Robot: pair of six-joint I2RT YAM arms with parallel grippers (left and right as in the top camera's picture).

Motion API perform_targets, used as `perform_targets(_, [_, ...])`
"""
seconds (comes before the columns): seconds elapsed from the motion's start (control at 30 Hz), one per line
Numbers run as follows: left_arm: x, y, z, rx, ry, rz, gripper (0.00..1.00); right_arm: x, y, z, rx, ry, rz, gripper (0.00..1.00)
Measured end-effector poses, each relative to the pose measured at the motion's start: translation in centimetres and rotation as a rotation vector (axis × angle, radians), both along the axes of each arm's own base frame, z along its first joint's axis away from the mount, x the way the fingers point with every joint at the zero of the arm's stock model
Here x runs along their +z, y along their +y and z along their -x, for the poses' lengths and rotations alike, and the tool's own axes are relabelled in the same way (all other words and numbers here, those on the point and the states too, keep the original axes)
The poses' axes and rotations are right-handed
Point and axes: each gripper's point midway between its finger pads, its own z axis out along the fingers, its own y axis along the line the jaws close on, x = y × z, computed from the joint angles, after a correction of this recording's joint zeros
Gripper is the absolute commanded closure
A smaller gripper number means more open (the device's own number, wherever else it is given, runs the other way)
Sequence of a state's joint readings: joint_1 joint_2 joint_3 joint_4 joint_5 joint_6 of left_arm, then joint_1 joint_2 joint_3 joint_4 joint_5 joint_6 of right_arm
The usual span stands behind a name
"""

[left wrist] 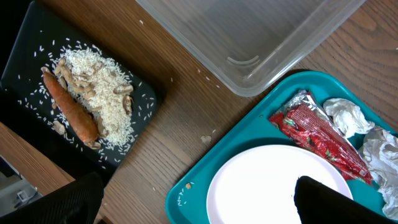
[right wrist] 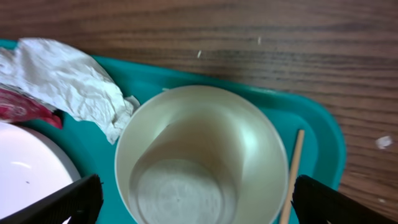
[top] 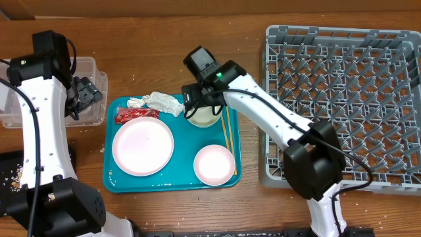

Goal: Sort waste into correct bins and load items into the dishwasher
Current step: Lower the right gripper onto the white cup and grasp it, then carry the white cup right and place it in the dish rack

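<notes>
A white cup (right wrist: 199,155) stands upright on the teal tray (top: 118,181), and my right gripper (right wrist: 199,205) hangs open straddling it, one finger on each side (top: 200,106). Beside the cup lie chopsticks (top: 228,135), a crumpled tissue (top: 161,103), a red wrapper (top: 135,116), a white plate (top: 143,145) and a bowl (top: 214,164). My left gripper (left wrist: 199,208) is open and empty at the tray's left edge, near the clear tub (top: 85,69). The black tray (left wrist: 25,74) holds a carrot (left wrist: 71,109) and rice scraps (left wrist: 102,87).
The grey dish rack (top: 342,105) fills the right side, its pegs empty. The clear tub (left wrist: 261,37) looks empty. Stray rice grains lie on the wood and on the teal tray's corner (left wrist: 186,186).
</notes>
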State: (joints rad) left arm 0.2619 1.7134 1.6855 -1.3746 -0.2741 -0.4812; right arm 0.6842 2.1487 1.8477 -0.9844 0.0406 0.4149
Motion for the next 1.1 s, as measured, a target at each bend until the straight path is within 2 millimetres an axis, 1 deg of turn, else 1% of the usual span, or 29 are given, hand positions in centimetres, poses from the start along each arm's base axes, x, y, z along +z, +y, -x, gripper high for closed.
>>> perform_targets(0.07, [0.0,0.0,0.0,0.0,0.002,0.0,0.0,-0.9,0.2,0.2,0.005,0.012,0.01,0.0])
perform_targets(0.13, [0.0,0.0,0.1,0.0,0.002,0.001,0.0,-1.3,0.5,0.2,0.01,0.015,0.013,0.0])
perform_targets(0.27, [0.0,0.0,0.1,0.0,0.002,0.001,0.0,-1.3,0.8,0.4,0.016,0.013,0.011,0.01])
perform_targets(0.4, [0.0,0.0,0.1,0.0,0.002,0.001,0.0,-1.8,1.0,0.6,0.022,0.021,0.018,0.11])
perform_targets(0.57, [0.0,0.0,0.1,0.0,0.002,0.001,0.0,-3.2,0.7,1.1,0.021,0.054,0.045,0.17])
perform_targets(0.67, [0.0,0.0,0.1,0.0,0.002,0.001,0.0,-3.6,0.6,1.2,0.02,0.063,0.052,0.28])
perform_targets(0.7, [0.0,0.0,0.1,0.0,0.002,0.001,0.0,-3.5,0.6,1.2,0.02,0.065,0.053,0.29])
perform_targets(0.77, [0.0,0.0,0.1,0.0,0.002,0.001,0.0,-3.0,0.6,1.2,0.019,0.066,0.054,0.3])
perform_targets(0.87, [0.0,0.0,0.0,0.0,0.001,0.0,0.0,-1.8,0.9,0.8,0.021,0.052,0.044,0.36])
perform_targets(0.9, [0.0,0.0,0.0,0.0,0.001,0.0,0.0,-1.3,1.1,0.7,0.02,0.048,0.039,0.36])
perform_targets(1.0, [0.0,0.0,0.0,0.0,0.001,0.0,0.0,0.8,1.6,0.0,0.02,0.02,0.018,0.36])
perform_targets(1.1, [0.0,0.0,0.0,0.0,0.002,0.001,0.0,3.1,1.3,-0.4,0.012,-0.006,0.029,0.37])
